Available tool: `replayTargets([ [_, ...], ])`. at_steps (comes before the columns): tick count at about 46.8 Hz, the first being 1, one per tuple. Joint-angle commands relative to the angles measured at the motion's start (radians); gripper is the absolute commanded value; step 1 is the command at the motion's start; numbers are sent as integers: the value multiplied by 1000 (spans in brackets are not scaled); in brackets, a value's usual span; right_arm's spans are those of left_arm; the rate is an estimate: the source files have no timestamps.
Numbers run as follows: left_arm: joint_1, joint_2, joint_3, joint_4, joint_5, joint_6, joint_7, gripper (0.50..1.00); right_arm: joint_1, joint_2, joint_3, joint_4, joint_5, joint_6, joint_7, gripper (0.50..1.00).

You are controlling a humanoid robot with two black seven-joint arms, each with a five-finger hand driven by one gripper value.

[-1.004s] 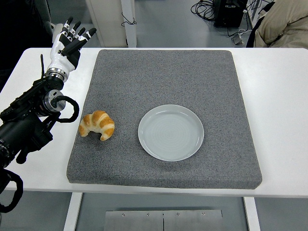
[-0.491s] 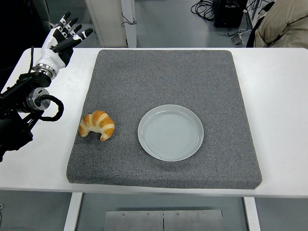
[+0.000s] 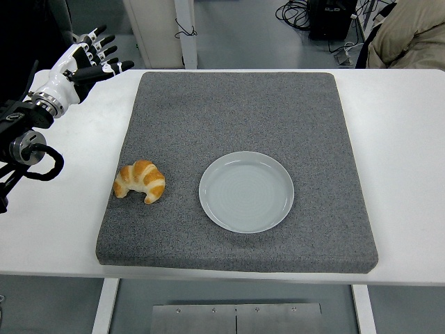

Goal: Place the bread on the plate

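Golden bread (image 3: 140,181) lies left of the empty plate (image 3: 247,191); left hand (image 3: 82,64), fingers spread and holding nothing, should descend over it before closing gently.

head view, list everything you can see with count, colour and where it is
croissant: one, golden brown, on the mat's left side, left of the plate and apart from it
plate: one, pale grey, empty, near the mat's middle front
mat: one, dark grey, covering the middle of the table
table: one, white, under the mat
cables: black, on the floor at top right
person's sleeve: beige, top right corner
left hand: one, white and black, fingers spread, holding nothing, over the table's far left corner
right hand: not in view
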Motion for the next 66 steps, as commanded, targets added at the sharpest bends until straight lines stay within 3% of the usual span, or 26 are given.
replayTargets([
  [1,0,46,23,-55,49,0,0,978,0,0,0,0,0,-1,0,1000],
  [14,2,181,58,-230,270,-2,1,978,0,0,0,0,0,1,0,1000],
  [26,-4,232,90,-261,437,-15,0,978,0,0,0,0,0,-1,0,1000],
  [34,-4,287,92,-364,591,-17,1,978,0,0,0,0,0,0,0,1000],
  [43,-7,365,90,-465,695,-60,1,978,0,0,0,0,0,1,0,1000],
  [50,0,373,92,-482,804,-87,1,978,0,0,0,0,0,0,0,1000],
  [66,14,359,107,-482,933,-87,1,978,0,0,0,0,0,1,0,1000],
])
